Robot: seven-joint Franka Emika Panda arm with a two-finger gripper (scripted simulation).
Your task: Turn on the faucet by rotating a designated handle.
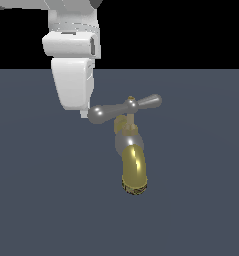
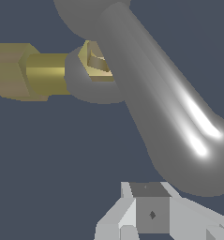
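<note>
The faucet (image 1: 129, 145) has a silver body and a thick curved brass-yellow spout (image 1: 134, 172) that points down toward the camera. The handle (image 1: 125, 107) is a slim silver crossbar on top with a tiny gold cap (image 1: 131, 98) at its hub. My white gripper (image 1: 84, 114) hangs on the exterior view's left, its tip right beside the crossbar's left bulbous end (image 1: 97, 114). In the wrist view the handle (image 2: 179, 126) runs diagonally across the frame. Its bulb lies just past my gripper (image 2: 151, 206), which looks shut and holds nothing. Some brass shows there too.
The faucet stands on a flat dark grey-blue floor (image 1: 201, 210). Beyond the floor's far edge the background is black. In the wrist view a brass hex fitting (image 2: 17, 70) lies beyond the hub.
</note>
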